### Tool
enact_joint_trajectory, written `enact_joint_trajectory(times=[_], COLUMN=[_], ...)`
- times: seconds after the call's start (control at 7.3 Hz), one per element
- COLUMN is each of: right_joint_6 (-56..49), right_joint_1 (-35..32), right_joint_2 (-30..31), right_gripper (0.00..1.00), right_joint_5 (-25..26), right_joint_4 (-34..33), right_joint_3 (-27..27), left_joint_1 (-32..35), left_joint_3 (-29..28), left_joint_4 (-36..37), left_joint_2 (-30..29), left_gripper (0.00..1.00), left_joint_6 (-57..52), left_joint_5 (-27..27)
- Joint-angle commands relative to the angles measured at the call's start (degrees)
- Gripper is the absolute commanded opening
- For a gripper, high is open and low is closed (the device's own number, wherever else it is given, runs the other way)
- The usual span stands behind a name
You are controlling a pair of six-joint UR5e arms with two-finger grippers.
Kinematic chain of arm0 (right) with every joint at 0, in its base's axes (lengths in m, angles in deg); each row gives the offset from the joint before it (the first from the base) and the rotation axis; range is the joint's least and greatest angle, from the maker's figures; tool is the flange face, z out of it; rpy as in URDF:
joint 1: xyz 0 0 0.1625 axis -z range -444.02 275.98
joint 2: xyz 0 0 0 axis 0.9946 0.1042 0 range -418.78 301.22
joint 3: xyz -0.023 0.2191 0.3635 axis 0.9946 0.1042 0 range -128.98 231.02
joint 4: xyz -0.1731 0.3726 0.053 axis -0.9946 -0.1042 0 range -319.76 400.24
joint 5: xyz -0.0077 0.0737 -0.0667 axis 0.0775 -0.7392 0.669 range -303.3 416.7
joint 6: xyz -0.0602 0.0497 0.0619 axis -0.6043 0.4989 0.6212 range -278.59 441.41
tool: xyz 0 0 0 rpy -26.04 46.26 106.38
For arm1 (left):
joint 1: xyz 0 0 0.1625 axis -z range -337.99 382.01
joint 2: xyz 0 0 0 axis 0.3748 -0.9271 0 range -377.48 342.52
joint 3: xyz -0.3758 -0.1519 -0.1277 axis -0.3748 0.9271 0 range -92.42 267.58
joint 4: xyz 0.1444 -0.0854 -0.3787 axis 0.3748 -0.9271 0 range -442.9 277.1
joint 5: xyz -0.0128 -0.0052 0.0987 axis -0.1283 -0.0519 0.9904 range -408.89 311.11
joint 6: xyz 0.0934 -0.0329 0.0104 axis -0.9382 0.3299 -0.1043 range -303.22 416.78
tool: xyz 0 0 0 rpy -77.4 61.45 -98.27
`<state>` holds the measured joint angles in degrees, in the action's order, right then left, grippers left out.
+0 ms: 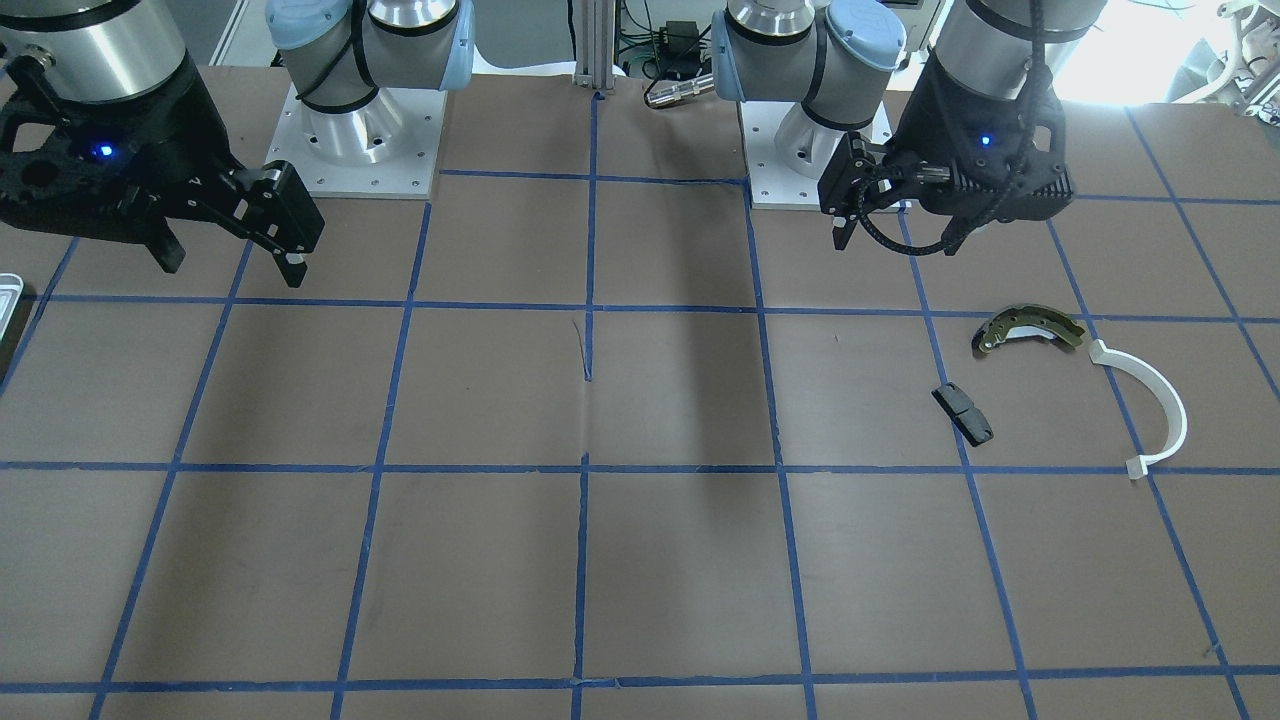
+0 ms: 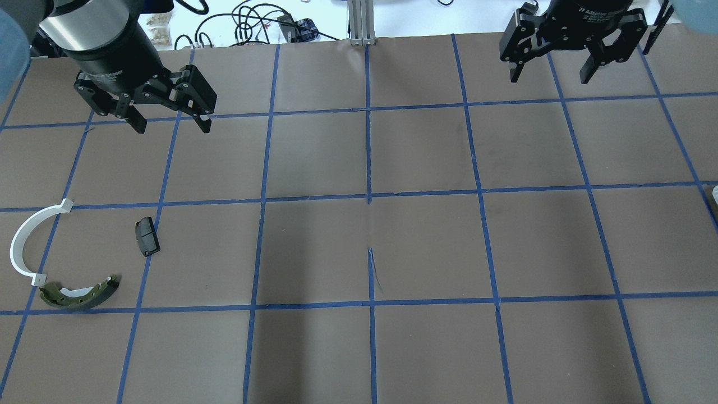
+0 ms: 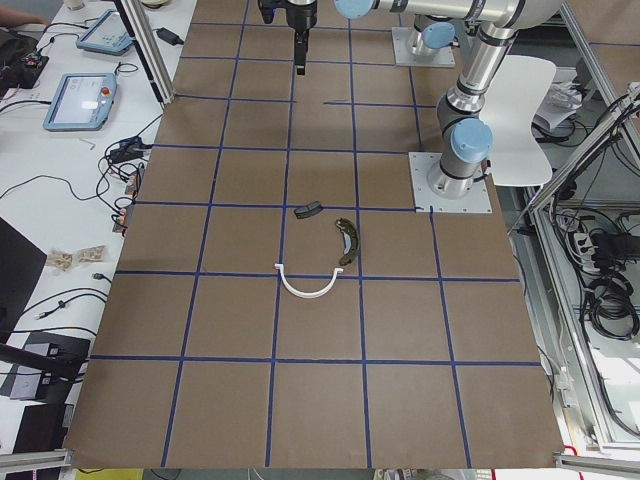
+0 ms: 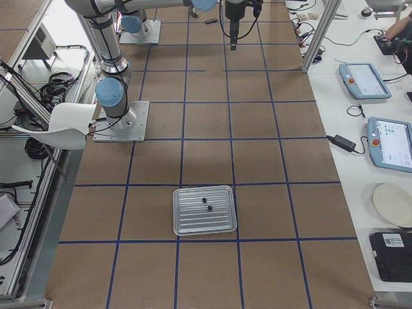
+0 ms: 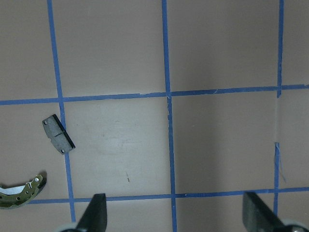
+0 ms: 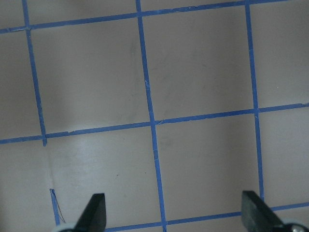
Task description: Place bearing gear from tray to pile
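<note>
The tray (image 4: 205,225), whitish-rimmed, lies on the table in the exterior right view. Two small dark parts (image 4: 209,208) lie in it; I cannot tell which is the bearing gear. Only a sliver of the tray's rim (image 1: 8,290) shows in the front view. The pile is an olive-gold brake shoe (image 2: 81,294), a white half-ring (image 2: 25,241) and a black pad (image 2: 147,236). My left gripper (image 2: 171,126) hangs open and empty above the table beyond the pad. My right gripper (image 2: 549,76) hangs open and empty at the far right, away from the tray.
The table is brown with a blue tape grid. The two arm bases (image 1: 360,150) stand at the robot's edge. The left wrist view shows the pad (image 5: 58,134) and one end of the brake shoe (image 5: 19,193). The right wrist view shows only bare table.
</note>
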<state>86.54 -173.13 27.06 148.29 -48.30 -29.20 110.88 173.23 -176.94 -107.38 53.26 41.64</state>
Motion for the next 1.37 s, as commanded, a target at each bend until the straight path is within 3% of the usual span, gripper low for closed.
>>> enact_joint_trajectory(times=[0.0,0.27,0.55,0.82,1.23], right_joint_6=[-0.1,-0.5,-10.3,-24.0,-57.7], right_joint_1=[0.0,0.1,4.2,14.5,35.1], right_joint_2=[-0.1,-0.1,0.6,2.7,2.2], right_gripper=[1.0,1.0,1.0,1.0,1.0], right_joint_5=[0.1,0.7,3.1,3.9,4.0], right_joint_4=[-0.1,0.0,1.1,4.1,3.8], right_joint_3=[0.1,0.3,0.8,0.9,0.2], left_joint_1=[0.2,0.3,0.3,0.3,0.3], left_joint_3=[0.0,0.1,0.1,0.1,0.1], left_joint_4=[0.1,0.1,0.1,0.1,0.1], left_joint_2=[0.0,0.0,0.0,0.0,0.0], left_gripper=[1.0,1.0,1.0,1.0,1.0], left_joint_6=[0.0,0.0,0.0,0.0,0.0], left_joint_5=[0.1,0.1,0.1,0.1,0.1])
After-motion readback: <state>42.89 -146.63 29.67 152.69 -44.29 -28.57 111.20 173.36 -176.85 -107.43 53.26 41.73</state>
